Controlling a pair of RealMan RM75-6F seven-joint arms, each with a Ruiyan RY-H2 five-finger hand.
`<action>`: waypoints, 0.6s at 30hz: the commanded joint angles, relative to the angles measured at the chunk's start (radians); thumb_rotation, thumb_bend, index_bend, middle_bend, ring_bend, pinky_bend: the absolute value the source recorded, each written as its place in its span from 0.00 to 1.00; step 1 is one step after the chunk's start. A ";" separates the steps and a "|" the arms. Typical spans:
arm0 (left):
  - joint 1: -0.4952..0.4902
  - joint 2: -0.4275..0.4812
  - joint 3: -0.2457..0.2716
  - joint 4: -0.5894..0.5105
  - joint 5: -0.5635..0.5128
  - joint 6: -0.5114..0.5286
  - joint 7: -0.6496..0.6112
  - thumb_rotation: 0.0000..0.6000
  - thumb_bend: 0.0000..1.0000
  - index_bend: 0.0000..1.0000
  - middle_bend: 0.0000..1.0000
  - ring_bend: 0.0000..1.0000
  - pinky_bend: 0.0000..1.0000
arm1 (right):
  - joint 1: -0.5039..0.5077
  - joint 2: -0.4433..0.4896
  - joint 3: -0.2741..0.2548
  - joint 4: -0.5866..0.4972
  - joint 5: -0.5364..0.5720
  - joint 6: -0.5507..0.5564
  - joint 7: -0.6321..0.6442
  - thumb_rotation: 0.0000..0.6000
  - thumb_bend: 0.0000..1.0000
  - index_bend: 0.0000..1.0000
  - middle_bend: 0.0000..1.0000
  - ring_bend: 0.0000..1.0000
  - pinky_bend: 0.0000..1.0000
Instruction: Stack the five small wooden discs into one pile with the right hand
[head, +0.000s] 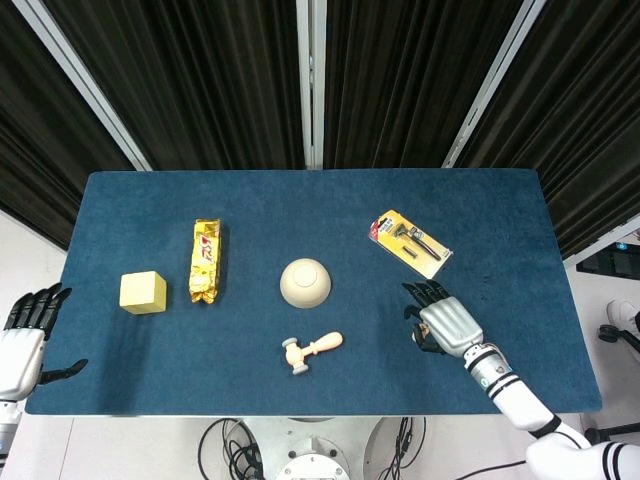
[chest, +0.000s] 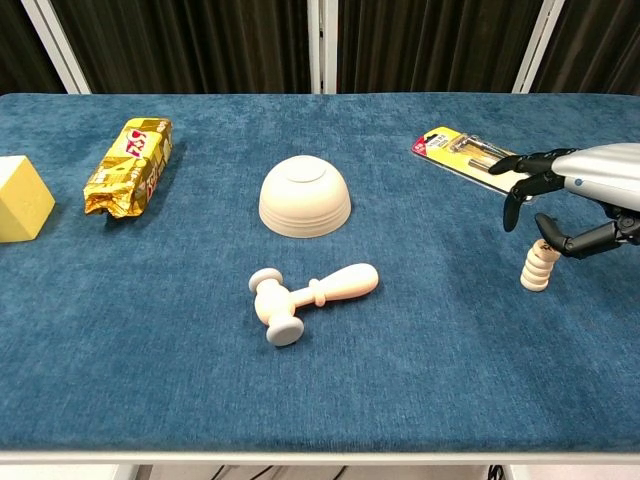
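A short pile of small wooden discs (chest: 537, 268) stands upright at the table's right side in the chest view. My right hand (chest: 575, 200) hovers just above and behind it with fingers spread and bent downward. The thumb tip sits at the top of the pile, and nothing is gripped. In the head view the right hand (head: 445, 325) covers the pile almost wholly. My left hand (head: 25, 330) hangs off the table's left edge, fingers apart and empty.
An upturned bowl (chest: 305, 198) sits mid-table with a wooden mallet (chest: 310, 292) in front of it. A packaged razor (chest: 470, 152) lies just behind the right hand. A yellow snack pack (chest: 130, 165) and a yellow block (chest: 20, 200) are at the left.
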 joint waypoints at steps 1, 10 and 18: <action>0.000 0.000 0.000 0.001 -0.004 -0.003 -0.002 1.00 0.06 0.03 0.00 0.00 0.00 | 0.003 -0.009 0.000 0.008 0.014 -0.007 -0.010 0.59 0.69 0.36 0.00 0.00 0.00; 0.001 0.001 -0.001 0.001 -0.002 0.001 -0.004 1.00 0.06 0.03 0.00 0.00 0.00 | 0.004 -0.010 -0.009 0.017 0.068 -0.030 -0.028 0.59 0.70 0.35 0.00 0.00 0.00; 0.001 0.001 0.000 -0.001 -0.001 0.002 0.001 1.00 0.06 0.03 0.00 0.00 0.00 | 0.001 -0.007 -0.017 0.014 0.059 -0.028 -0.018 0.59 0.71 0.35 0.00 0.00 0.00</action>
